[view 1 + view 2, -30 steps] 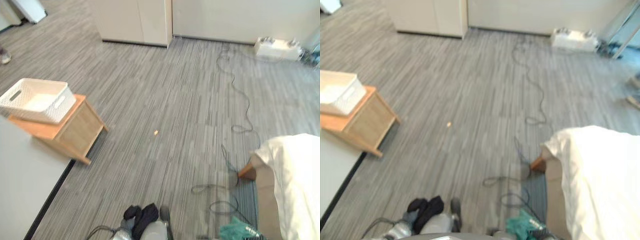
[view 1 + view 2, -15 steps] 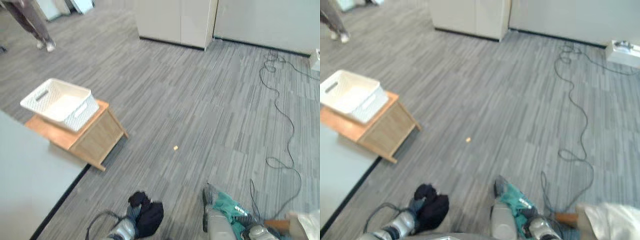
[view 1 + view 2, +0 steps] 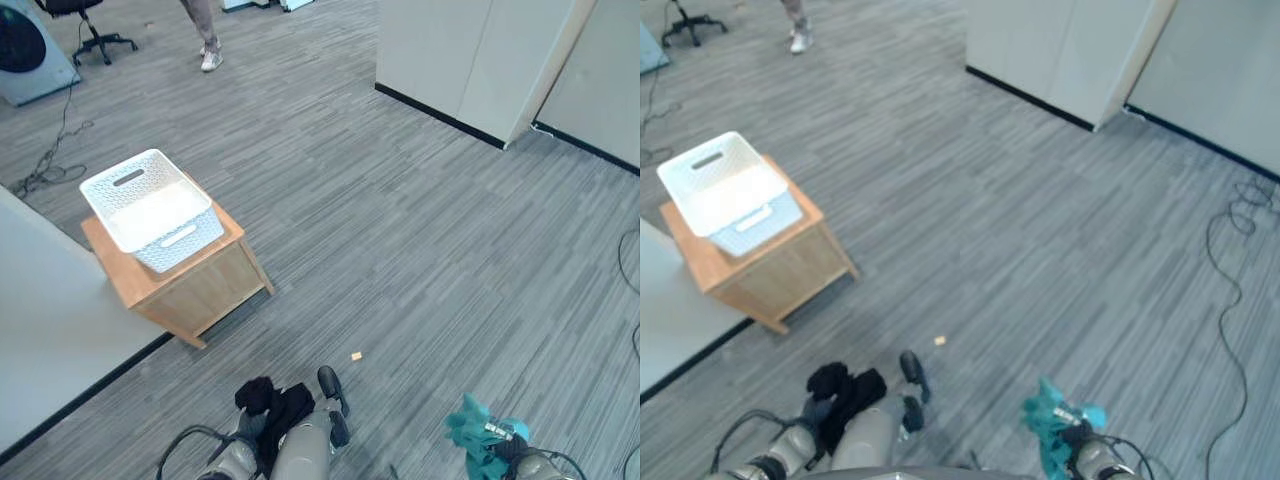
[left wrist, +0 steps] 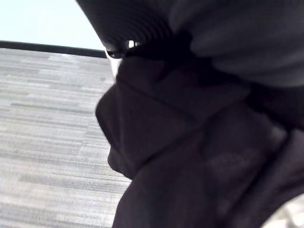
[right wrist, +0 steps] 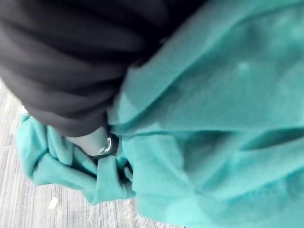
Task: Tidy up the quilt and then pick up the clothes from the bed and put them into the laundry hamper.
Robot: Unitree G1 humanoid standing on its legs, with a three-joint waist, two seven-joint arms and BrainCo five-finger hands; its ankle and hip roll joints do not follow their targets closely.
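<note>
Black garment [image 3: 277, 408] bunched at L hand [image 3: 240, 458], low in head view; in L wrist view the dark cloth [image 4: 190, 156] drapes right over the hand, fingers buried under it, so can't tell if curled or straight. Teal garment [image 3: 1055, 420] wadded on R hand [image 3: 1095, 462], lower right; in R wrist view the teal folds [image 5: 204, 109] wrap the hand, one silver finger [image 5: 97, 142] showing among the folds w/ cloth round it, so the hand grips it. White laundry hamper [image 3: 150, 208] sits on a small wooden cabinet [image 3: 190, 285], well apart from both hands, fwd-left across grey striped carpet [image 3: 420, 240]. Person's legs [image 3: 205, 30] at far edge.
</note>
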